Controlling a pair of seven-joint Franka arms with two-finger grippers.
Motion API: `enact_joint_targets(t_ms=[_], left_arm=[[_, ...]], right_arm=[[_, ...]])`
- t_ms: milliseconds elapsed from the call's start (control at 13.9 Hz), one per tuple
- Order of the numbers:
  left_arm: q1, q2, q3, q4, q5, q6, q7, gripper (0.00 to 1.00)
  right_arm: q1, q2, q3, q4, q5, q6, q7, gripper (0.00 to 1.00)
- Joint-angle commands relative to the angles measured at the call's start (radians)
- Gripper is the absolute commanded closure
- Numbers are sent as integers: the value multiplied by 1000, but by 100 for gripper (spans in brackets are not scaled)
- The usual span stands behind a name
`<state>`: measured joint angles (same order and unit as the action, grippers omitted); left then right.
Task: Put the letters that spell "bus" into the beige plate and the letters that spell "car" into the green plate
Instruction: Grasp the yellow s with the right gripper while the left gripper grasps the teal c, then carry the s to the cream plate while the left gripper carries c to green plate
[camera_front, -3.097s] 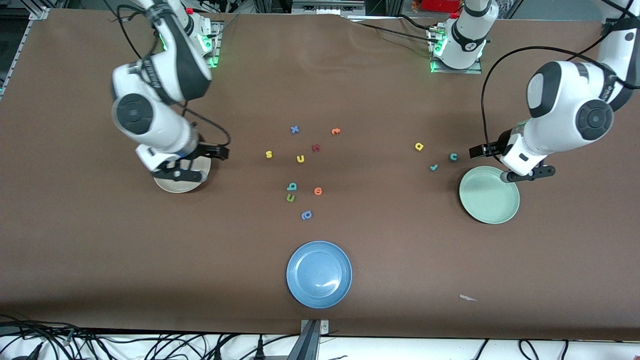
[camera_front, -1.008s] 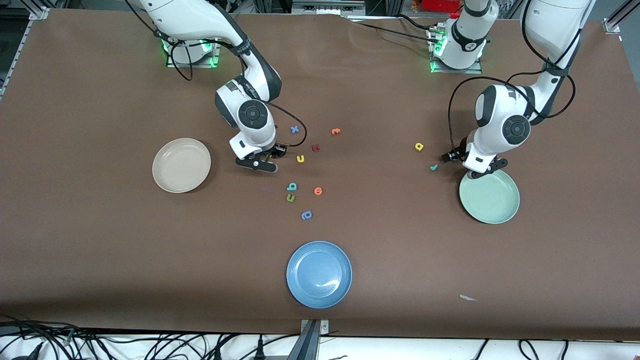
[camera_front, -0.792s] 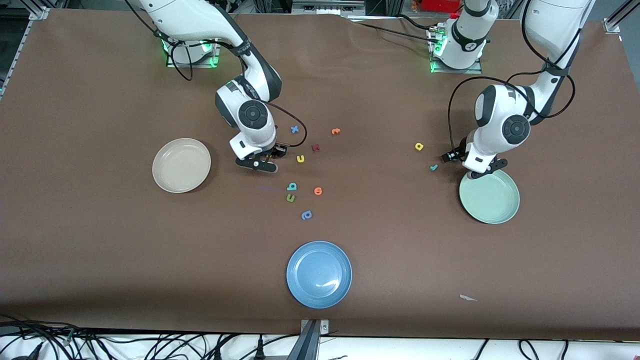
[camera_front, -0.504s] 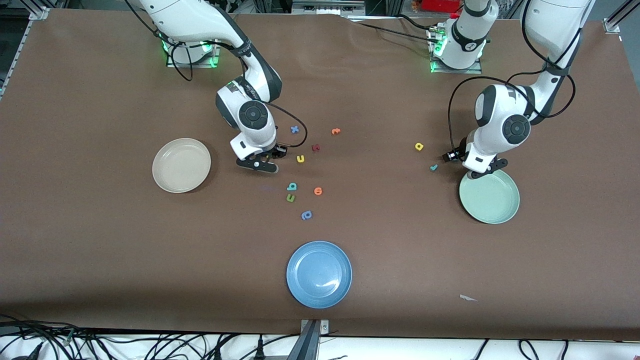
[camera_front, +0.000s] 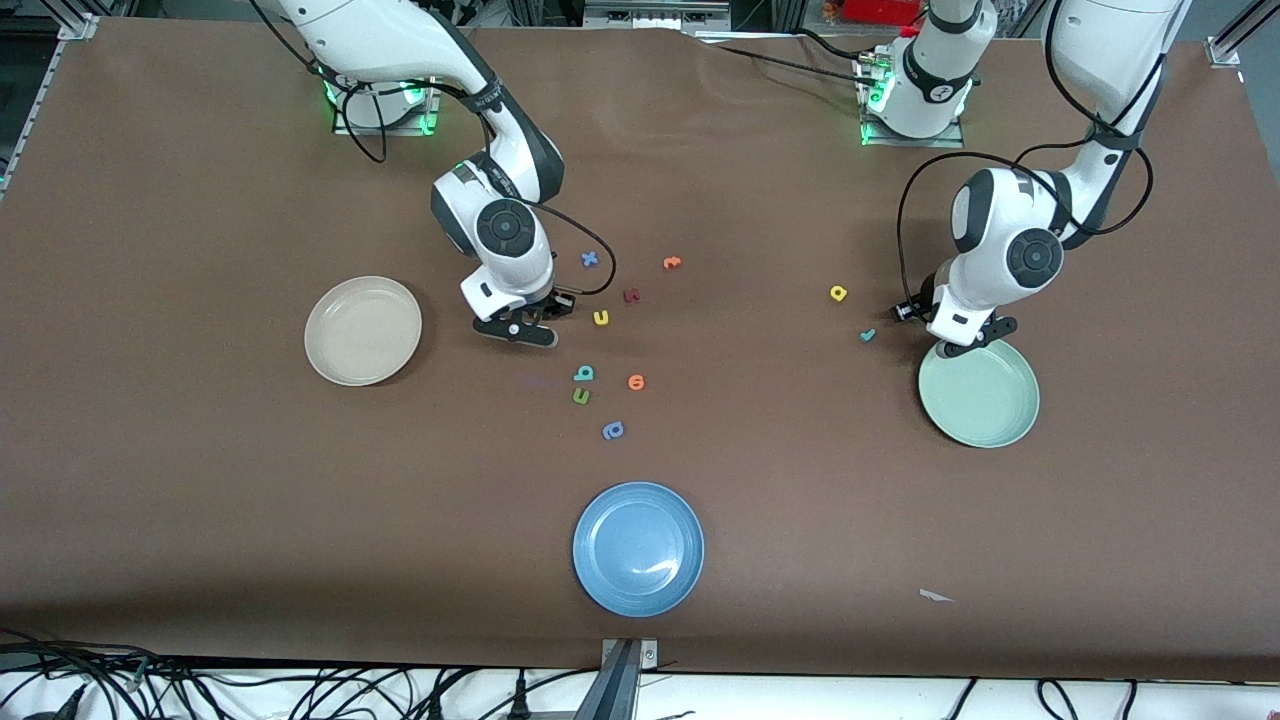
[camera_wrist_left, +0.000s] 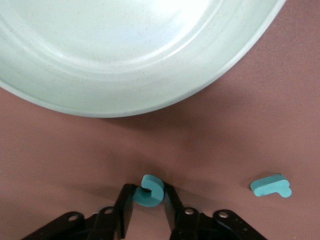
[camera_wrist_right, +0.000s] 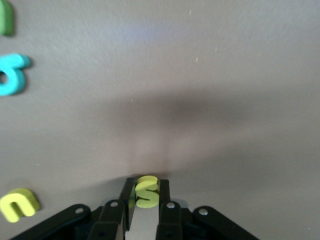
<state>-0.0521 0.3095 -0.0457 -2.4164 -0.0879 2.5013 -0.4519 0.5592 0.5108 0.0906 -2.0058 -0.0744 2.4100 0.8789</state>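
Brown table (camera_front: 200, 480): left gripper (camera_wrist_left: 148, 200) clamped teal foam "c" (camera_wrist_left: 149, 190) beside pale green plate (camera_wrist_left: 150, 95); right gripper (camera_wrist_right: 146, 200) clamped yellow foam "s" (camera_wrist_right: 147, 191).

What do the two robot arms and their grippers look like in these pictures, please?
Both arms have glossy white shells with dark grey bands and round dark joint caps; black cables loop along each. Green lights glow at their bases. The left gripper and right gripper are black, with slim flat fingers and small round screws.
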Motion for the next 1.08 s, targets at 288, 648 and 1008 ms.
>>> enact_joint_targets(t_ms=[288,648,1008], left_arm=[[0,-21,1,0,17,-2,-17,74],[5,-73,1,37,17,-90,-14,74],[35,-70,9,252,17,-341,4,74]], right_arm=[[-5,-193,-207,-22,4,-271,-367,86],[-7,-218,-477,-116,156,-266,-863,86],[-16,-204,-506,-230,226,-126,-928,83]])
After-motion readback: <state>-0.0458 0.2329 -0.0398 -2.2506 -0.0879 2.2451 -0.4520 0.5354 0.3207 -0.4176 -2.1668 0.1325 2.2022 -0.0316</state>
